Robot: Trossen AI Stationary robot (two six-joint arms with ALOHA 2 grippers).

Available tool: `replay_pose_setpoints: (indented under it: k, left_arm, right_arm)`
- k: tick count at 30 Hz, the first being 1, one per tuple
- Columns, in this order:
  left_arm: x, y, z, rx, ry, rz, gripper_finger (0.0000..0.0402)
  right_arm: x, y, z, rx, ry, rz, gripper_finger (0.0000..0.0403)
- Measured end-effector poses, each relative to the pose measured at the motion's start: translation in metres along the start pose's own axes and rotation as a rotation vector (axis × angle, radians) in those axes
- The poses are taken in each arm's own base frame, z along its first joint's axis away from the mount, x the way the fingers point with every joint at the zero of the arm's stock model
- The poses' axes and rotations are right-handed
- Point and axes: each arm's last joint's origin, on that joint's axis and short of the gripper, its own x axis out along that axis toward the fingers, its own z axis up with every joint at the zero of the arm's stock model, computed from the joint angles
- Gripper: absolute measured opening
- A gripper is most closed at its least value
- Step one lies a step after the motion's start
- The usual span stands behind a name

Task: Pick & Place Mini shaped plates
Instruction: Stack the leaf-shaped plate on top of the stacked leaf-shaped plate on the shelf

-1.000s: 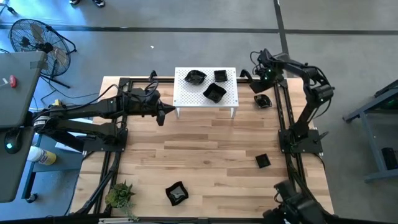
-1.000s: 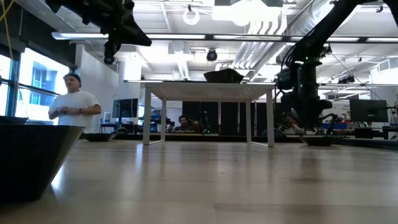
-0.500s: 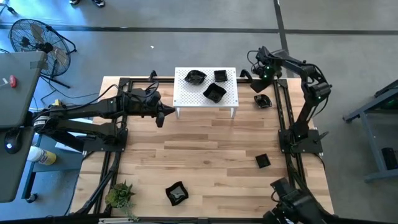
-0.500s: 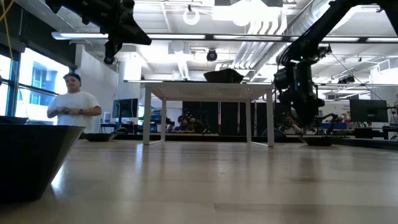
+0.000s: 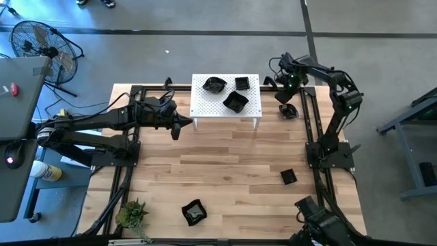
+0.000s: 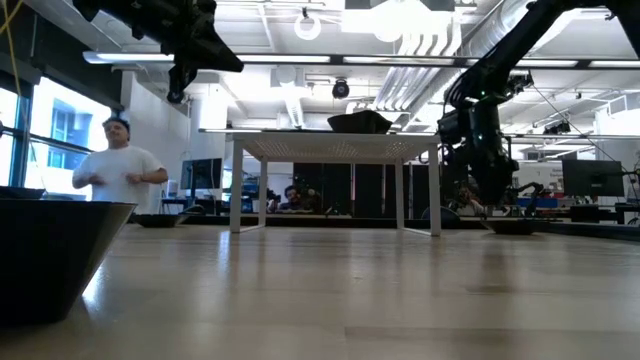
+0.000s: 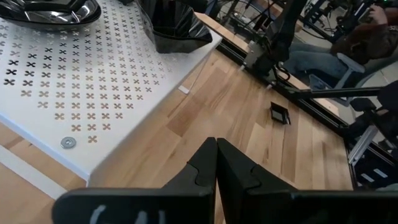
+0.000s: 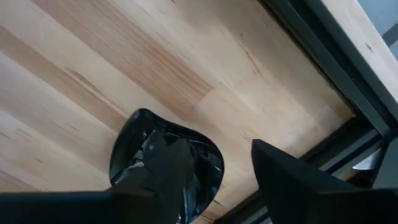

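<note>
Three glossy black mini plates [image 5: 235, 102] rest on the white perforated rack [image 5: 251, 109] at the table's far side. Three more lie on the wood: one at the far right [image 5: 289, 111], one at the right [image 5: 288, 177], one near the front [image 5: 194, 212]. My right gripper [image 5: 284, 93] hangs open just above the far-right plate [image 8: 163, 163], touching nothing; it also shows in the right wrist view [image 8: 217, 149]. My left gripper [image 5: 176, 128] is shut and empty, left of the rack, above the table [image 7: 216, 155].
A small green plant [image 5: 132, 214] stands at the near left corner. Black frame rails [image 5: 311, 123] run along the table's sides. The rack stands on short legs [image 6: 238, 190]. A person [image 6: 118, 170] stands beyond the table. Bare wood lies in the table's middle.
My right gripper has shifted a little toward the table's left edge, staying open above the far-right plate.
</note>
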Motion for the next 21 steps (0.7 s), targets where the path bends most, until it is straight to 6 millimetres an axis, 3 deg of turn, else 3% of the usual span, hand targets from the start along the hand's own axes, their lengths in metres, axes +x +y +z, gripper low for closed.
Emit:
replay_pose_setpoints:
  k: [6, 10, 16, 21]
  left_arm:
    - [0.000, 0.000, 0.000, 0.000, 0.000, 0.000, 0.0000]
    - [0.000, 0.000, 0.000, 0.000, 0.002, -0.002, 0.0000]
    - [0.000, -0.001, 0.000, 0.016, 0.009, -0.018, 0.0000]
    - [0.000, -0.001, 0.000, 0.018, 0.012, -0.024, 0.0000]
  right_arm:
    - [0.010, 0.007, 0.003, -0.065, 0.042, 0.047, 0.0200]
    - [0.022, 0.017, 0.003, -0.138, 0.088, 0.087, 0.0187]
    - [0.038, 0.026, -0.002, -0.225, 0.129, 0.000, 0.0165]
    - [0.042, 0.029, -0.003, -0.245, 0.129, -0.002, 0.0144]
